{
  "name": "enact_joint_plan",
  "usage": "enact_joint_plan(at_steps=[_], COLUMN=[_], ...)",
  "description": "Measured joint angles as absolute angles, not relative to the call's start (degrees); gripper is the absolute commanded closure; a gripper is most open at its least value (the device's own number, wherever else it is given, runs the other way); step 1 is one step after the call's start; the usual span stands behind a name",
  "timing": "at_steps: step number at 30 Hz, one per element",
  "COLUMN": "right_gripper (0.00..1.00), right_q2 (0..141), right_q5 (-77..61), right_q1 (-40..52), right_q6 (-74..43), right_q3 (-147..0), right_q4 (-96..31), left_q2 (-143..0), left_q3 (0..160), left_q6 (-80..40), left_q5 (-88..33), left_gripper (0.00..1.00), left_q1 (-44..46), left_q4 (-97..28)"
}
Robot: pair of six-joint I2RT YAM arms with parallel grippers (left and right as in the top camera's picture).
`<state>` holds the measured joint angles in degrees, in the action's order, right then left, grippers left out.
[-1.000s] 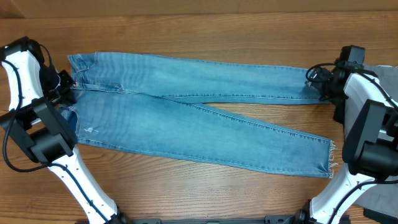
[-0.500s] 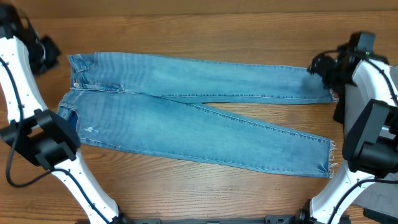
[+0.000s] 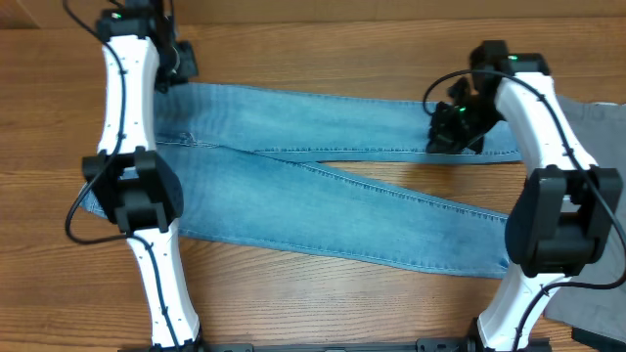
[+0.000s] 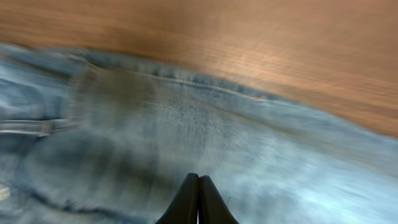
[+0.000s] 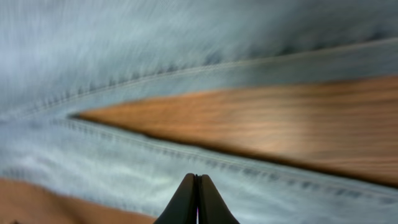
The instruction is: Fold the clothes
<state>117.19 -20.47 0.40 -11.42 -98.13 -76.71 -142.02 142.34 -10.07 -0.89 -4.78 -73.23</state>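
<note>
Jeans (image 3: 323,186) lie flat and face up across the worktop (image 3: 293,29), waist end (image 3: 191,122) to the robot's left. The upper leg (image 3: 342,122) and lower leg (image 3: 391,225) are splayed in a narrow V with bare wood between them. That spread suits a first fold, probably laying one leg over the other, and no fold has been made yet.

The left gripper (image 3: 179,61) sits over the far edge at the hip. Its wrist view shows the fingertips pressed together with no denim between them. The right gripper (image 3: 452,125) hangs above the upper leg toward its hem, also pinched closed and empty. Its camera looks down on the wedge of wood between the two inseams. The right arm is moving away from the hem end of that leg, toward the crotch.

A grey cloth (image 3: 599,122) waits at the right edge.
</note>
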Motion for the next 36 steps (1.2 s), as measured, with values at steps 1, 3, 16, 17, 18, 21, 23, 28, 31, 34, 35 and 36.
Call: enact_joint_plan(at_steps=[1,3,16,17,18,21,23,28,31,34,35,36], right_gripper=[0.96,0.96,0.96,0.96,0.96,0.96,0.96,0.96,0.96,0.96,0.96,0.96], right_q2=[117.2,117.2,117.2,117.2,117.2,117.2,117.2,117.9,119.3,120.6,120.8,121.0], right_q5=[-20.9,-22.7,-26.2,-24.2,-22.9,-19.5,-18.6,-17.5,-17.3,-17.1,-17.1,-17.1], right_q1=[1.3,4.1,30.1,31.8,33.1,36.9,38.5,41.6,42.9,43.6,43.6,43.6], right_q6=[-10.9,-9.4,-3.2,-4.4,-5.1,-7.9,-9.1,-11.1,-11.8,-12.0,-12.0,-12.0], right_q3=[-98.1,-98.1,-97.9,-97.7,-97.4,-95.5,-93.6,-89.5,-88.2,-86.2,-85.7,-85.1], right_q4=[-76.9,-77.1,-63.9,-61.0,-58.7,-52.5,-49.8,-44.2,-40.6,-36.9,-36.5,-36.2], left_q2=[-143.0,-145.0,-149.9,-149.9,-149.9,-149.9,-149.9,-149.9,-149.9,-149.9,-149.9,-149.9], left_q3=[142.2,142.1,142.1,142.1,142.1,142.1,142.1,142.1,142.1,142.1,142.1,142.1], left_q6=[-10.1,-10.1,-10.1,-10.1,-10.1,-10.1,-10.1,-10.0,-10.1,-10.0,-10.0,-10.0], left_q5=[-0.6,-0.4,-0.2,-0.1,-0.1,-0.1,-0.1,-0.1,-0.1,-0.1,-0.1,-0.1], left_gripper=[0.96,0.96,0.96,0.96,0.96,0.95,0.93,0.93,0.92,0.92,0.92,0.92], left_q1=[-4.7,-4.8,-5.0,-5.0,-5.0,-5.0,-5.0,-5.0,-5.0,-5.0,-5.0,-5.0], left_q4=[-73.3,-73.7,-75.4,-75.4,-75.4,-75.3,-75.3,-75.3,-75.3,-75.4,-75.4,-75.4])
